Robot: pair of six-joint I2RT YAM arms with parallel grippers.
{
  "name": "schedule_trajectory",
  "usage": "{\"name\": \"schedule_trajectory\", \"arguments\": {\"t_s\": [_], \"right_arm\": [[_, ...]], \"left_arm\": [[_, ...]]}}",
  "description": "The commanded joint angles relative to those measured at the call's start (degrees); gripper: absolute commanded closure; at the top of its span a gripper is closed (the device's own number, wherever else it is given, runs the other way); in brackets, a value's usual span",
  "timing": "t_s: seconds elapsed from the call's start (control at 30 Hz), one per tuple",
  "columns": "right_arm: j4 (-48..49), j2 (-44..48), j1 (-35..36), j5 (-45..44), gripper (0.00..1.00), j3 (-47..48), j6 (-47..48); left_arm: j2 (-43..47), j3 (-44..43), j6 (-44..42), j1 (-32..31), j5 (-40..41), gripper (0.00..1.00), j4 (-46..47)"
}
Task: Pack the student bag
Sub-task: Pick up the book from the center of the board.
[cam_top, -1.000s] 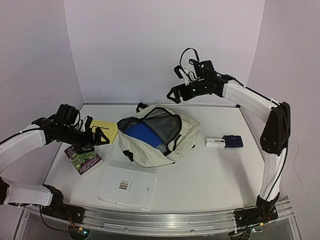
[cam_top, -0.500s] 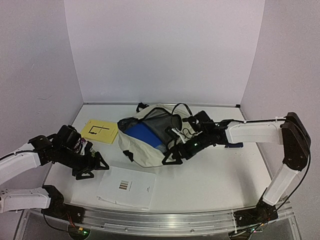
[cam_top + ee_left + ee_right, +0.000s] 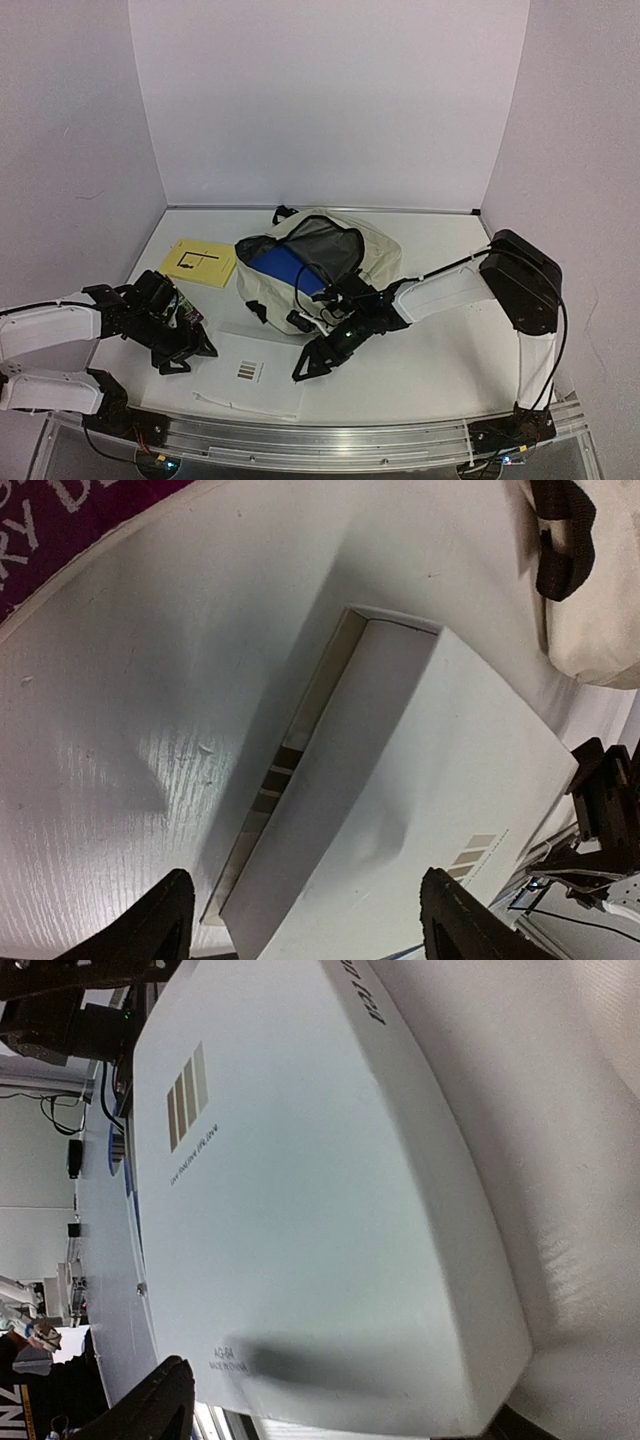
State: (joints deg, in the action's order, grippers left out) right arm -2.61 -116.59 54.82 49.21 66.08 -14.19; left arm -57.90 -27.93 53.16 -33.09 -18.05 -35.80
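Note:
The student bag point(image 3: 372, 256) lies open at the table's middle, with a blue item point(image 3: 285, 268) inside. A white paper pad point(image 3: 250, 375) lies flat in front of it. My left gripper point(image 3: 190, 352) is open and low at the pad's left edge; in the left wrist view the pad point(image 3: 400, 780) lies between my spread fingers point(image 3: 160, 920), with the gripper point(image 3: 305, 905) above it. My right gripper point(image 3: 310, 362) is open at the pad's right edge. The right wrist view shows the pad point(image 3: 300, 1210) filling the space ahead of the gripper point(image 3: 340, 1415).
A yellow notebook point(image 3: 200, 262) lies left of the bag. A purple book point(image 3: 190, 314) shows partly under my left arm and also in the left wrist view point(image 3: 60, 510). The bag's black strap point(image 3: 565, 540) lies near the pad's far corner.
My right arm swung down from high at the back, over the bag, to the pad's right edge. My left gripper moved forward from the purple book to the pad's left edge.

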Motion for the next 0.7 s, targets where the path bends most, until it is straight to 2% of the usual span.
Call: {"name": "schedule_trajectory", "arguments": {"t_s": [0.0,0.23,0.33,0.43,0.67], "right_arm": [[4.7,-2.1,1.6,2.0,0.34,0.9,-3.9],[5.5,-2.9,1.6,4.2,0.56,2.4,-5.6],[5.3,0.1,1.6,4.7,0.63,1.4,-4.8],[5.1,4.8,1.6,4.7,0.74,-0.2,-3.5],[-0.3,15.0,-0.5,3.7,0.88,-2.1,0.3]], "left_arm": [[-0.7,1.3,0.4,-0.9,-1.6,0.28,7.0],[-0.2,2.2,0.2,-4.4,-4.0,0.51,12.1],[0.7,2.0,0.2,-6.2,-4.4,0.61,13.6],[1.3,1.0,-0.3,-7.6,-4.2,0.71,14.0],[0.8,-2.1,-1.8,-10.1,-3.2,0.81,15.8]]}}
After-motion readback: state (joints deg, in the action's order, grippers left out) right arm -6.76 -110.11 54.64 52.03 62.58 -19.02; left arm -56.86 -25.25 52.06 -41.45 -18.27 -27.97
